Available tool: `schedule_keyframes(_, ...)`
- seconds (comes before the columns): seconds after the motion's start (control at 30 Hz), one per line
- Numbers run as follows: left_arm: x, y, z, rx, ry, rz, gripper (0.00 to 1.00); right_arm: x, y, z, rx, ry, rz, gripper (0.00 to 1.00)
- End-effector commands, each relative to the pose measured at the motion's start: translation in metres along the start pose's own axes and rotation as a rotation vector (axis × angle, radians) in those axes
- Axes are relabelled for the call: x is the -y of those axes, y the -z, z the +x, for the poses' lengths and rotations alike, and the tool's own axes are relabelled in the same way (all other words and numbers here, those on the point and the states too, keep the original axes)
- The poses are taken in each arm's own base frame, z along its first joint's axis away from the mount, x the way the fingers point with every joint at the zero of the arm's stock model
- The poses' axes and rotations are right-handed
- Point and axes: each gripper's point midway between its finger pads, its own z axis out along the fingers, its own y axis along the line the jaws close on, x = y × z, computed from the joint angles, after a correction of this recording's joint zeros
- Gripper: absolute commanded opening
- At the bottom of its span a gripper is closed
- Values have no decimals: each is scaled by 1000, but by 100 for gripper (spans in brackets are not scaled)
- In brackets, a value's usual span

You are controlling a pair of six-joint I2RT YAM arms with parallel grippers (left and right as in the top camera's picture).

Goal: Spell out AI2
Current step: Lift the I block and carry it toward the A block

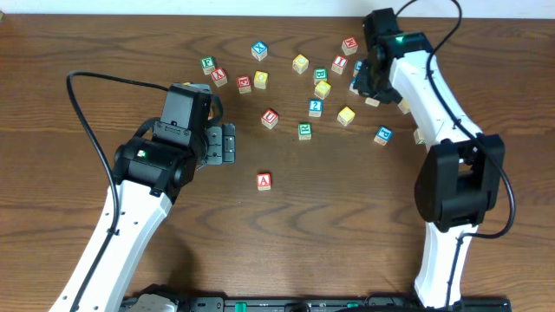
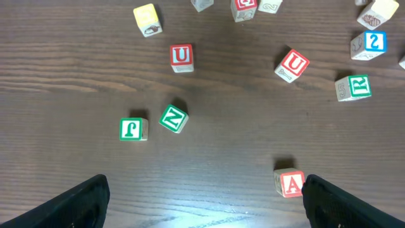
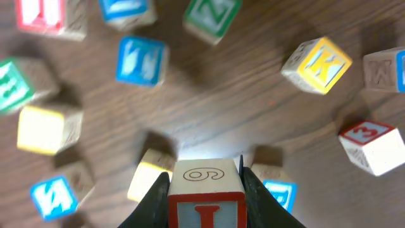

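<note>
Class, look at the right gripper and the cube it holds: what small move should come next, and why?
Probably carry the I cube over to the bare table just right of the A cube. The right gripper is shut on the I cube, and the A cube lies apart from the other cubes with free wood on that side.

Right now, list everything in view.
A cube: one, red letter, alone, nearer the robot than the rest.
I cube: one, red letter, held in right gripper.
2 cube: one, blue numeral, in the far scatter.
other cubes: over a dozen, red, green, blue, yellow, scattered across the far half.
table: one, brown wood.
left gripper: one, black, open, high above the table.
right gripper: one, black, shut on I cube.
</note>
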Motion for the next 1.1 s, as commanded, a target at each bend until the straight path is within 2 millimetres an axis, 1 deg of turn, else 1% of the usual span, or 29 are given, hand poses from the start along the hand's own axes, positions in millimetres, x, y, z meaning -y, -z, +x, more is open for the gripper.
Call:
schedule_keyframes(0.0, -13, -4, 0, -5, 16, -43, 96, -22, 54, -3, 90, 92, -69, 13)
schedule_keyframes(0.03, -17, -5, 0, -7, 28, -50, 96, -26, 64, 0, 100, 109, -81, 13)
schedule_keyframes(0.23, -38, -16, 1, -41, 108, -77, 96, -49, 111, 21, 147, 200, -142, 13)
schedule_keyframes(0.3, -41, -21, 2, -60, 128, -64, 96, -57, 126, 31, 161, 236, -163, 13)
schedule_keyframes(0.33, -41, -25, 4, -76, 141, -44, 96, -63, 136, 38, 168, 264, -178, 13)
schedule_keyframes(0.43, -39, -31, 6, -101, 106, -6, 96, -71, 149, 52, 173, 307, -194, 11)
schedule_keyframes(0.57, -39, -36, 8, -119, 72, 4, 96, -78, 156, 67, 180, 350, -179, 10)
schedule_keyframes(0.83, -39, -44, 12, -146, 49, 2, 96, -95, 161, 94, 161, 417, -186, 9)
schedule_keyframes(0.97, -40, -47, 13, -156, 40, 0, 96, -93, 160, 104, 155, 422, -153, 8)
schedule_keyframes(1.07, -47, -47, 13, -157, 61, -8, 96, -93, 156, 113, 140, 436, -140, 6)
